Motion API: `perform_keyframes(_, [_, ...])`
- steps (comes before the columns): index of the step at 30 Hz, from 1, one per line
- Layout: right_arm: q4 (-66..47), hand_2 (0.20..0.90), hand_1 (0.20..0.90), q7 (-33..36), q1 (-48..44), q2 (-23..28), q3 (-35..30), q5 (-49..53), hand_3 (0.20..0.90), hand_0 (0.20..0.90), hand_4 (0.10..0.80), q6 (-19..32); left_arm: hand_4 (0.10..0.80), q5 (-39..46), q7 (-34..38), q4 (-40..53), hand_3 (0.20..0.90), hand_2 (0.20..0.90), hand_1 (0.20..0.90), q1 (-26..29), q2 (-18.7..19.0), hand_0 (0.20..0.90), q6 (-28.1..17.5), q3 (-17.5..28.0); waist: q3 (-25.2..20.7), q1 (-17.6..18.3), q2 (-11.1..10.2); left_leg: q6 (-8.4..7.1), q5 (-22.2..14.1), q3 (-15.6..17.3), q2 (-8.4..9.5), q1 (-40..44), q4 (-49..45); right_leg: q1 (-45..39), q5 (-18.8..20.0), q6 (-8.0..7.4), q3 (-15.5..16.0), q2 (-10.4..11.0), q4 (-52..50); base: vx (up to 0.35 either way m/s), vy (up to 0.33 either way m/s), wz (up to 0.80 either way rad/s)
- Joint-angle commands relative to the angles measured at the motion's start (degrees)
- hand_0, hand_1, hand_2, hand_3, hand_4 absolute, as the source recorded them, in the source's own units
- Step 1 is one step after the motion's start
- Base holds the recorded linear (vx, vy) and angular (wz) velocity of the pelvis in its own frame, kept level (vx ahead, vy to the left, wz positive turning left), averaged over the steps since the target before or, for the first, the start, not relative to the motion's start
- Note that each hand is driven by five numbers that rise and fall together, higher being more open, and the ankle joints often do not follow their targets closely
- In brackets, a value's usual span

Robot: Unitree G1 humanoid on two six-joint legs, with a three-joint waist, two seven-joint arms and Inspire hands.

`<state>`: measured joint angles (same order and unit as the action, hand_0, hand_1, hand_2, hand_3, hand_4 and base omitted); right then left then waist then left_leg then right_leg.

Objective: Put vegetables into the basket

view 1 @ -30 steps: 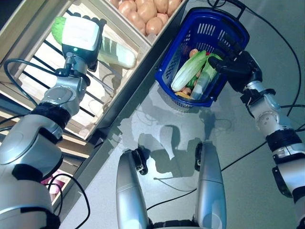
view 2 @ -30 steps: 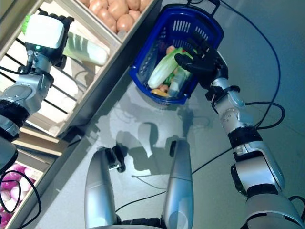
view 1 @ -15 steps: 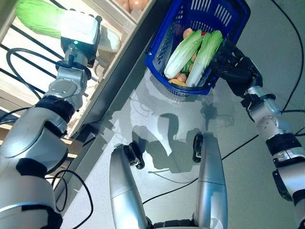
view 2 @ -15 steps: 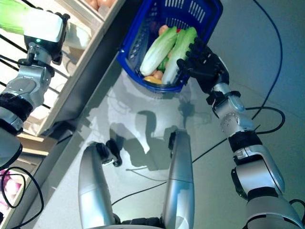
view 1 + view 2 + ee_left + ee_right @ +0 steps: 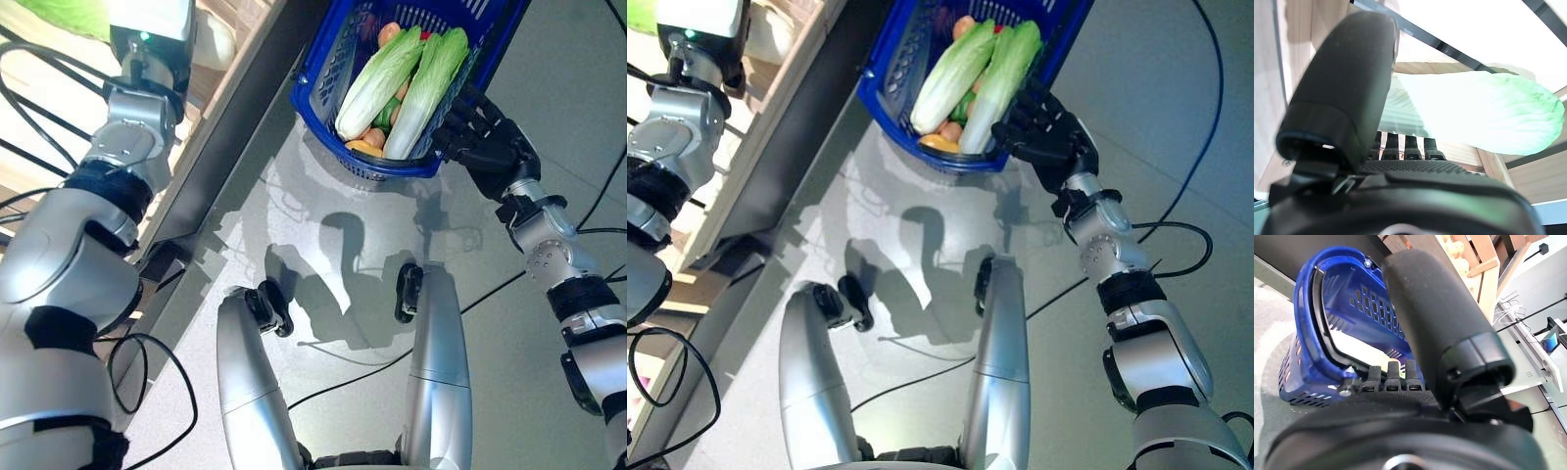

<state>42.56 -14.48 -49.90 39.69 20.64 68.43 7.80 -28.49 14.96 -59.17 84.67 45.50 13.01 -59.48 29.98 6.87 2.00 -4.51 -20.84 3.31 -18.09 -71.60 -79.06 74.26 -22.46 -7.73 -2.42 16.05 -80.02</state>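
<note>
In basket [image 5: 338, 78]: two cabbages [image 5: 380, 80]; right hand [image 5: 487, 142] open beside rim.

Blue basket [image 5: 338, 73] stands far centre on bare grey floor [image 5: 323, 206], its opening mostly filled by two long cabbages [image 5: 377, 78] lying side by side on smaller vegetables, so little room is left inside except near its far end. Right hand [image 5: 490, 142] is open beside the basket's right rim, blocking entry from that side; the left rim is free. Wooden shelf [image 5: 240, 59] with its dark slanted edge runs just left of the basket, and left hand [image 5: 1352, 98] sits in there against a pale green cabbage [image 5: 1474, 112].
</note>
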Motion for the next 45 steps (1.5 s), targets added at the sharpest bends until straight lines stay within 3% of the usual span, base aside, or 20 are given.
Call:
perform_keyframes(1, [-2.58, 0.900, 0.900, -1.77, -4.25, 0.60, -5.75, 5.02, 0.900, 0.900, 0.800, 6.89, 0.800, 0.81, -2.35, -4.38, 0.900, 0.900, 0.900, 3.93, 2.28, 0.900, 2.47, -1.80, -0.18, 1.22, -1.22, -2.99, -3.64, -3.52, -1.07, -2.61, 0.82, -0.75, 6.32, -0.77, -0.04, 4.59, 7.72, -0.036, 0.000, -0.04])
perform_keyframes(14, [-5.30, 0.900, 0.900, -1.90, -3.84, 2.33, -6.59, 5.16, 0.900, 0.900, 0.800, 8.08, 0.800, -0.35, -3.60, -4.26, 0.900, 0.900, 0.900, 5.46, 4.62, 0.900, 3.28, -2.73, -0.18, 0.76, -1.06, -2.38, -3.63, -4.66, -1.00, -7.13, -1.59, 3.49, 4.94, 0.03, -0.61, 5.35, 3.91, -0.017, 0.011, 0.01])
perform_keyframes(15, [-5.60, 0.900, 0.900, -1.58, -3.82, 2.61, -6.65, 5.73, 0.900, 0.900, 0.800, 8.18, 0.555, -0.94, -4.26, -4.23, 0.533, 0.533, 0.533, 5.75, 4.55, 0.533, 2.66, -2.98, -0.18, 0.78, -1.05, -2.30, -3.72, -4.65, -0.92, -7.31, -1.71, 3.64, 4.96, 0.10, -0.64, 5.43, 3.91, 0.000, 0.000, 0.00])
perform_keyframes(16, [-5.63, 0.900, 0.900, -1.42, -3.95, 2.68, -6.68, 6.02, 0.900, 0.900, 0.800, 8.20, 0.400, -0.76, -4.43, -4.16, 0.300, 0.300, 0.300, 5.92, 4.54, 0.300, 2.49, -3.29, -0.18, 0.75, -1.00, -2.25, -3.74, -4.63, -0.86, -7.33, -1.73, 3.68, 5.00, 0.11, -0.64, 5.54, 3.90, -0.030, -0.001, 0.04])
perform_keyframes(28, [-5.74, 0.900, 0.900, -1.74, -4.77, 1.73, -6.77, 6.64, 0.900, 0.900, 0.800, 7.94, 0.400, 2.22, -1.57, -4.29, 0.300, 0.300, 0.300, 4.58, 4.98, 0.300, -1.19, -1.75, -0.22, 0.39, -1.03, -1.85, -3.38, -3.44, -0.94, -1.78, 0.55, -1.58, 5.19, 0.40, 0.99, 5.62, 5.79, 0.001, 0.001, 0.01])
perform_keyframes(39, [-10.82, 0.900, 0.900, -3.05, -2.04, 0.07, -7.07, 3.27, 0.900, 0.900, 0.800, 6.78, 0.400, 1.94, 1.31, -4.34, 0.300, 0.300, 0.300, -0.79, 6.48, 0.300, -5.43, 1.83, -2.47, 0.37, -0.89, -2.30, -1.03, 0.39, -0.82, 14.01, 11.87, -16.46, 6.12, 0.66, 2.94, 4.04, 15.20, 0.069, -0.004, -0.01])
perform_keyframes(45, [-12.56, 0.900, 0.900, -3.22, 0.05, -0.78, -8.01, 2.99, 0.900, 0.900, 0.800, 5.97, 0.400, 3.51, 4.85, -3.65, 0.300, 0.300, 0.300, -4.88, 7.70, 0.300, -9.51, 5.53, -4.08, -0.17, -0.86, -2.58, 0.61, 1.56, 0.27, 21.61, 17.86, -23.51, 6.06, 1.47, 4.60, 3.78, 19.26, 0.086, 0.015, -0.01])
